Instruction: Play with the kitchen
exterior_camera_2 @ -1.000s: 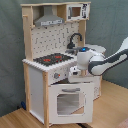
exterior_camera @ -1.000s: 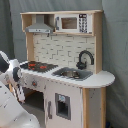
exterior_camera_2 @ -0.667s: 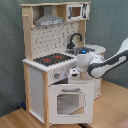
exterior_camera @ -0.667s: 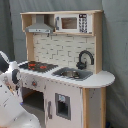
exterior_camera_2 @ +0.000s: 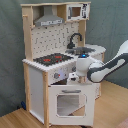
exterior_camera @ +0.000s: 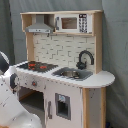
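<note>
White panels and pale wood, that's basically the whole kitchen (exterior_camera_2: 55, 65), so expect it to be stiff and fairly light for its height, which to me means it could rock or scoot on the wooden floor (exterior_camera_2: 20, 120) if you shove or yank hard. It stands right in front of your claw (exterior_camera_2: 74, 77), which in the second exterior view reaches down behind the top of the open oven door, out from the knob strip just below the hob (exterior_camera_2: 52, 59). Can't tell whether the claw is apart or together, since its fingers are out of sight, but it's not clamped on a knob.

For taking hold, I'd stick to the small stuff made to move:
- the knobs (exterior_camera: 34, 83) beside the claw; probably smooth plastic, so pinch square or you'll slip off
- the top edge of the oven door, with the claw down behind it
- the black faucet (exterior_camera_2: 75, 40) up and beyond the claw, behind the sink (exterior_camera: 72, 74)

The oven window looks thin, so I wouldn't press on it.
</note>
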`<state>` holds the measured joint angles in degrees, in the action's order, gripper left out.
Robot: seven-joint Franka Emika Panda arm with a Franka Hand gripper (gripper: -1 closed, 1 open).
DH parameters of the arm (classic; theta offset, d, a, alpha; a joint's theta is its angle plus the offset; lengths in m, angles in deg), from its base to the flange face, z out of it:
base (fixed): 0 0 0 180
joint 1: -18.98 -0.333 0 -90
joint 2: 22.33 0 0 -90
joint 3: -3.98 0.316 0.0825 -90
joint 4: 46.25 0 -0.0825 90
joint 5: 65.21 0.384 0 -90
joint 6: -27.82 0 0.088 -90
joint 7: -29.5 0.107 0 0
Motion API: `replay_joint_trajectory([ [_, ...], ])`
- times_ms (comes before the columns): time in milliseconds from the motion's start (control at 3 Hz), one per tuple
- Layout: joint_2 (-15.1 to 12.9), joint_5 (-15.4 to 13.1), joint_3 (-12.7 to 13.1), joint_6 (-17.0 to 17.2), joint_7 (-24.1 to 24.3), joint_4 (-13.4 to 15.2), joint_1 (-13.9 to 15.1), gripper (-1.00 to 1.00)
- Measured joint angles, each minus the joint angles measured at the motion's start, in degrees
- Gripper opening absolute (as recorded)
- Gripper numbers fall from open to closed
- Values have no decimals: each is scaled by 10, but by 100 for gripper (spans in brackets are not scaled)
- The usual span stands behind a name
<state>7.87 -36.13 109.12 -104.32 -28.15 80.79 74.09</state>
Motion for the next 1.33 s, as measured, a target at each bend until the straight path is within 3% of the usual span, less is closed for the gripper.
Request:
replay_joint_trajectory([
  [667, 0, 1, 37, -3, 108, -25, -6, -100],
  [1000, -1, 1, 46, -2, 128, -25, -11, -100],
  [1333, -1, 1, 46, -2, 129, -25, -12, 100],
])
